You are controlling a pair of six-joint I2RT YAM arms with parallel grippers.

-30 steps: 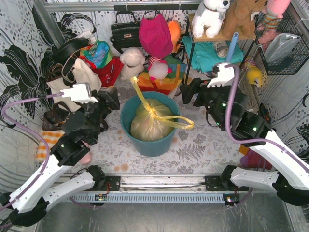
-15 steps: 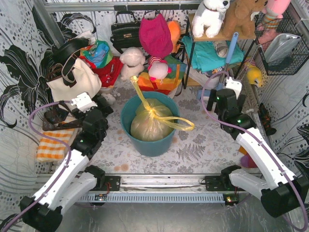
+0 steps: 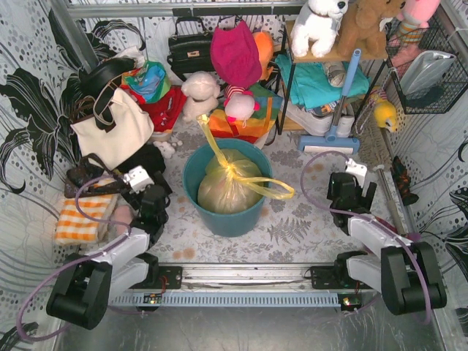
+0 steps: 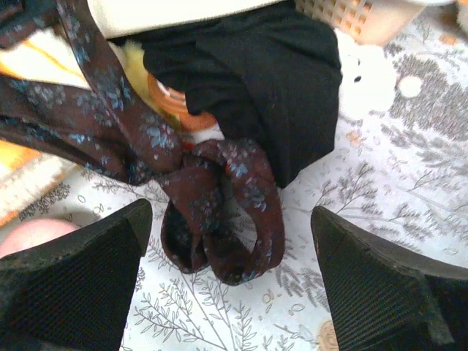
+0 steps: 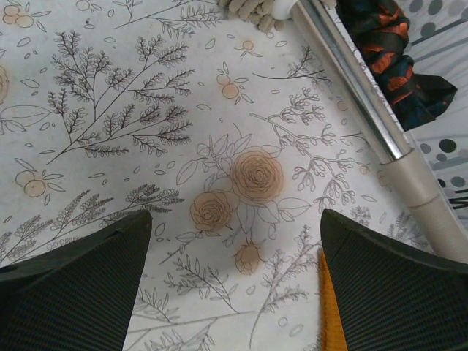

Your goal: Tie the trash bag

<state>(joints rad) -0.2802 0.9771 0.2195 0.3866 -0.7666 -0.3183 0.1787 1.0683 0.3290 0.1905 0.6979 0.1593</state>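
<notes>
The yellow trash bag [image 3: 227, 186] sits in the round teal bin [image 3: 191, 197] at the table's middle. Its neck is knotted, with one tail [image 3: 210, 142] sticking up and back and another tail [image 3: 272, 186] lying over the bin's right rim. My left gripper [image 3: 150, 196] is low on the table left of the bin, open and empty; in its wrist view [image 4: 230, 281] it faces a dark red floral strap [image 4: 219, 212]. My right gripper [image 3: 345, 191] is low on the table right of the bin, open and empty over the floral cloth [image 5: 234, 241].
A cream tote bag [image 3: 117, 124] and an orange striped cloth [image 3: 77, 219] lie left. A mop with a blue handle [image 3: 340, 110] and a metal pole [image 5: 351, 88] are right. Plush toys, bags and a shelf crowd the back.
Both arms have drawn back and down from beside the bin to low folded poses near the front. The mop behind the right arm has come into view. The bag has not moved.
</notes>
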